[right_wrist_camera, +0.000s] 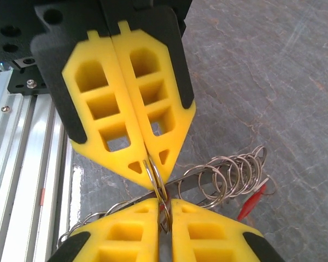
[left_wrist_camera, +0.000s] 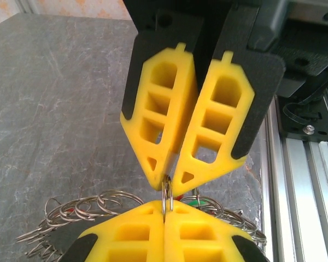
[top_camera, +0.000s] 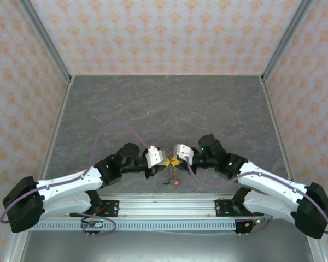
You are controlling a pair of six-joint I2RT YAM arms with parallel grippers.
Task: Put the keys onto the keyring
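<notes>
Your left gripper [left_wrist_camera: 164, 207] clamps a small ring [left_wrist_camera: 167, 194] of the keyring [right_wrist_camera: 229, 176], which trails below the meeting fingertips. Your right gripper [right_wrist_camera: 165, 204] sits barely apart around that ring (grip unclear), red key [right_wrist_camera: 252, 201] alongside.

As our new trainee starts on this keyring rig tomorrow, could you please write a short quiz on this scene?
1. True or false: the left tool is wide open.
2. What spans the gap between the left tool's tip and the right tool? A) a small split ring B) a screwdriver C) a coin
3. In the right wrist view, what colour is the key head lying beside the keyring?
Key: 1 false, it is shut on the small split ring. 2 A. 3 red.
</notes>
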